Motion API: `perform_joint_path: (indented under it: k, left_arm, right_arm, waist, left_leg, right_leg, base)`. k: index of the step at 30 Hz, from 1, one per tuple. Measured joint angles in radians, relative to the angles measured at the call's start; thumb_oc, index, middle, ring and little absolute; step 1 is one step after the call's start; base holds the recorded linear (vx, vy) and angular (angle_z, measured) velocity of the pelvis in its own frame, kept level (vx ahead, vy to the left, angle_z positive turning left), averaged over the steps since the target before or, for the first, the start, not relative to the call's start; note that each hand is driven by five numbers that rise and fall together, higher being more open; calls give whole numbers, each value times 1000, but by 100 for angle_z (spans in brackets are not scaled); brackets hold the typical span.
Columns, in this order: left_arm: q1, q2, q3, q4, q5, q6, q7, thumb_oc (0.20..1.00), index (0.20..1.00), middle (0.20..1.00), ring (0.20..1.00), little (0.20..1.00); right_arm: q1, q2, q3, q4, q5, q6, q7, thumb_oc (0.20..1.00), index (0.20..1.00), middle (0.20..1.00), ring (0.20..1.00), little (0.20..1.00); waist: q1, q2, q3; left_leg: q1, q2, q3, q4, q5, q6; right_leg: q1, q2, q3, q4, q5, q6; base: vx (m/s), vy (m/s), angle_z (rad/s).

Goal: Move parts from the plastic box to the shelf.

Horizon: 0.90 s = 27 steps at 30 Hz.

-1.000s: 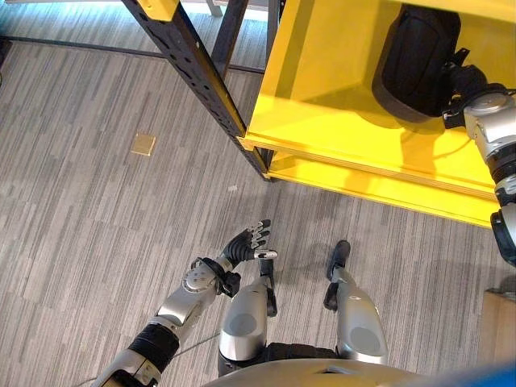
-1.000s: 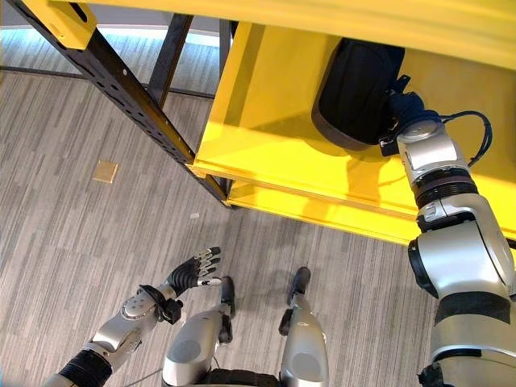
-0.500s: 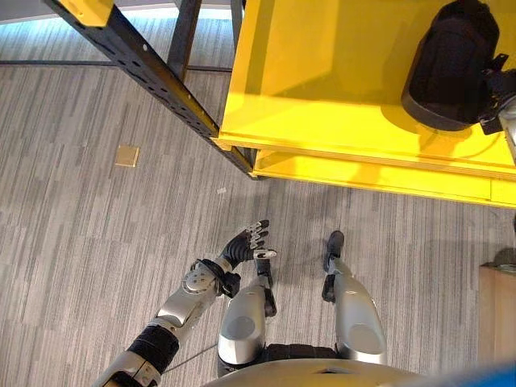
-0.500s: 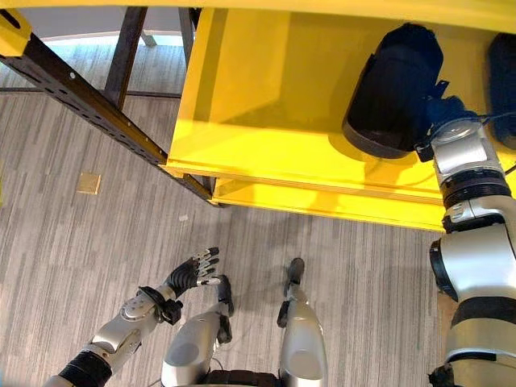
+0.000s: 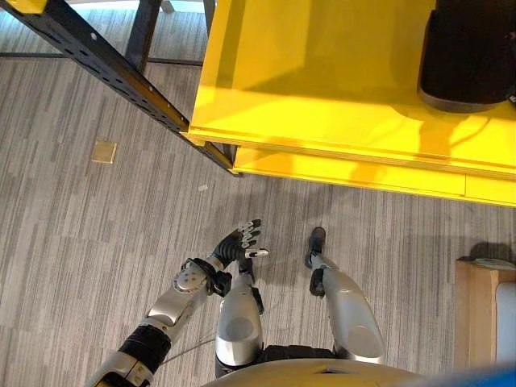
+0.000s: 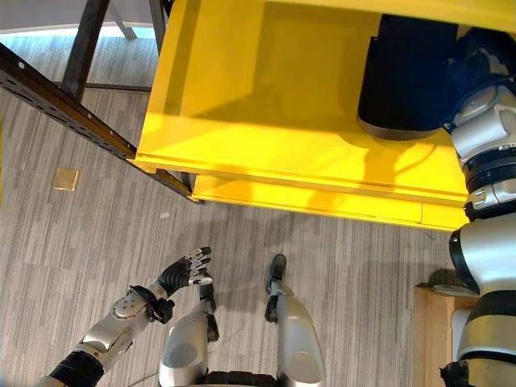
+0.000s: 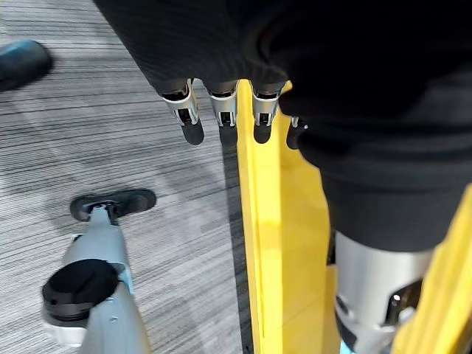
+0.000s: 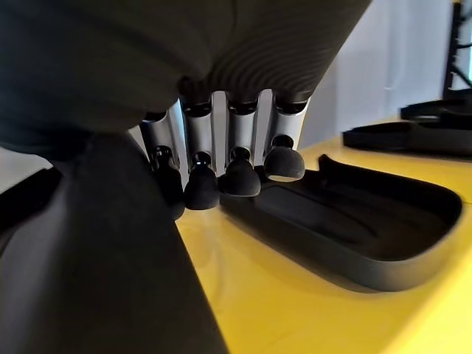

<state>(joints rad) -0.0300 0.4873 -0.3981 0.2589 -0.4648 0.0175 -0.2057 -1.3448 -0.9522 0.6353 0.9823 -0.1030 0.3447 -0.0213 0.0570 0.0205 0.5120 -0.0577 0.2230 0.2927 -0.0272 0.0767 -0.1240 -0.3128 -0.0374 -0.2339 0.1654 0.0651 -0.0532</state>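
The right hand [image 8: 221, 158] reaches up onto the yellow shelf [image 5: 322, 105], its dark-tipped fingers [image 8: 200, 190] curled down against a black part [image 8: 103, 243]; the right wrist view suggests they hold its edge, though the grip itself is partly hidden. Past those fingers that view shows a second black tray-shaped part [image 8: 354, 221] lying flat on the shelf, and further dark parts behind it. From the head, the held part [image 6: 411, 72] appears as a large dark shape just above the shelf board, the wrist just beside it. The left hand [image 5: 239, 239] hangs low over the grey striped floor [image 5: 81, 226], fingers loosely spread and holding nothing. A wooden block [image 5: 476, 314] stands on the floor at the robot's right.
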Motion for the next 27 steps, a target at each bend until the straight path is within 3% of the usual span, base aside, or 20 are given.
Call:
perform_joint_path:
  k: [6, 11, 27]
  left_arm:
    - [8, 1, 14, 3, 24, 0, -31, 1000, 1000, 1000, 1000, 1000]
    - [9, 0, 15, 5, 24, 0, -38, 1000, 1000, 1000, 1000, 1000]
    - [7, -3, 13, 26, 26, 1, -75, 1000, 1000, 1000, 1000, 1000]
  right_arm:
    - [0, 27, 14, -64, 0, -13, -15, 200, 200, 200, 200, 200]
    - [0, 62, 15, -100, 0, -10, -27, 200, 200, 200, 200, 200]
    - [0, 120, -6, -162, 76, -4, -227, 200, 200, 200, 200, 200]
  waist:
    - [9, 0, -1]
    - [13, 2, -2]
    - [17, 19, 7]
  left_leg:
    - [-40, 13, -12, 24, 0, -1]
    - [-76, 19, -27, 30, 3, -5]
    - [-126, 21, -54, 48, 7, -13]
  right_leg:
    - [-74, -2, 1, 102, -62, -20]
    - [-118, -1, -6, 138, -73, -32]
    - [-187, -23, -27, 230, -135, -52]
  base:
    - [42, -61, 2]
    - [30, -45, 3]
    - [24, -20, 6]
